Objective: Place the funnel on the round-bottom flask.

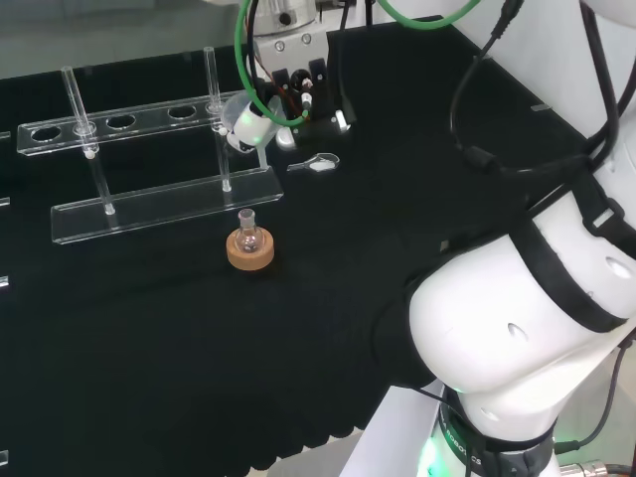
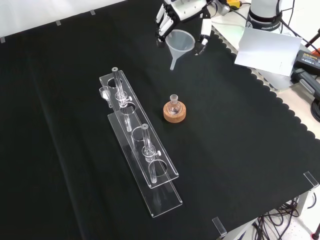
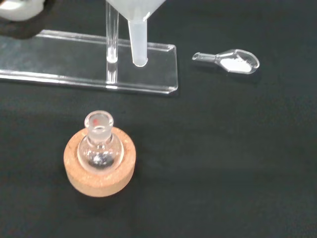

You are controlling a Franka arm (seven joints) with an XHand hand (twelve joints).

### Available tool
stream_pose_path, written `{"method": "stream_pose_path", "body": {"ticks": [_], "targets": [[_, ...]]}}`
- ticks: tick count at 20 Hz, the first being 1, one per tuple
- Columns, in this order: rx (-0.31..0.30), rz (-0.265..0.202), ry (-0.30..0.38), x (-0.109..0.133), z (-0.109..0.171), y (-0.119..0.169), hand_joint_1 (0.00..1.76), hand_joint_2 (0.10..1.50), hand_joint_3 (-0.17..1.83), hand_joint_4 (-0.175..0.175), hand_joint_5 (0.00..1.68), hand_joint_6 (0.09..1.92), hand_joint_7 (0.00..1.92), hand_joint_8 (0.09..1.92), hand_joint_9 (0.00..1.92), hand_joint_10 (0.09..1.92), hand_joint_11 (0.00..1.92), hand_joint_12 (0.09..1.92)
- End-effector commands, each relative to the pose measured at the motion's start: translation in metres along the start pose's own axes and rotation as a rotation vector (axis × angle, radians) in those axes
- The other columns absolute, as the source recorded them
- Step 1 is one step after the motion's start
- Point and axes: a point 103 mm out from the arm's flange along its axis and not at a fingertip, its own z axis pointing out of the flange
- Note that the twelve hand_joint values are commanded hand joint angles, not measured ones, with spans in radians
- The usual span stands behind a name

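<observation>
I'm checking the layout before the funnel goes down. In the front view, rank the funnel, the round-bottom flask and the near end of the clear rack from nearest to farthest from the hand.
1. Funnel, in the hand.
2. Round-bottom flask, on its cork ring, mid-cloth.
3. Rack's near end, lowest in view.

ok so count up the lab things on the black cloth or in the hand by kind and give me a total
Translucent plastic funnel, held in the black and white hand: 1
Small clear glass round-bottom flask: 1
Round cork ring stand: 1
Clear acrylic tube rack: 1
Small clear scoop with white powder: 1
Total: 5
</observation>
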Motion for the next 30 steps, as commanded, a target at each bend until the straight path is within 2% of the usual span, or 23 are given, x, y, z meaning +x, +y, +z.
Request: {"method": "stream_pose_path", "body": {"ticks": [1, 3, 9, 12, 25, 26, 28, 30], "targets": [[0.032, -0.036, -0.002, 0.018, 0.015, 0.011, 0.8, 0.8, 0.58, 0.036, 0.93, 0.8, 0.99, 0.7, 1.2, 0.37, 0.81, 1.19], [0.038, -0.032, 0.006, 0.021, 0.018, 0.014, 0.8, 0.8, 0.58, 0.036, 0.93, 0.8, 0.99, 0.7, 1.2, 0.37, 0.81, 1.19], [0.056, -0.072, 0.018, 0.033, 0.028, 0.021, 0.8, 0.8, 0.58, 0.035, 0.93, 0.8, 0.99, 0.7, 1.2, 0.37, 0.81, 1.19], [0.067, -0.079, 0.03, 0.03, 0.033, 0.027, 0.8, 0.79, 0.59, 0.033, 0.93, 0.8, 0.99, 0.7, 1.2, 0.37, 0.81, 1.19], [0.096, -0.066, 0.024, 0.028, 0.048, 0.043, 0.8, 0.79, 0.59, 0.026, 0.93, 0.8, 0.98, 0.71, 1.2, 0.37, 0.81, 1.2], [0.096, -0.065, 0.024, 0.028, 0.049, 0.044, 0.8, 0.79, 0.59, 0.025, 0.93, 0.8, 0.98, 0.71, 1.2, 0.37, 0.81, 1.2], [0.098, -0.07, 0.053, 0.009, 0.051, 0.046, 0.8, 0.79, 0.59, 0.025, 0.93, 0.8, 0.98, 0.71, 1.2, 0.37, 0.81, 1.2], [0.102, -0.066, 0.043, 0.009, 0.052, 0.047, 0.8, 0.79, 0.59, 0.025, 0.93, 0.8, 0.98, 0.71, 1.2, 0.37, 0.8, 1.2]]}}
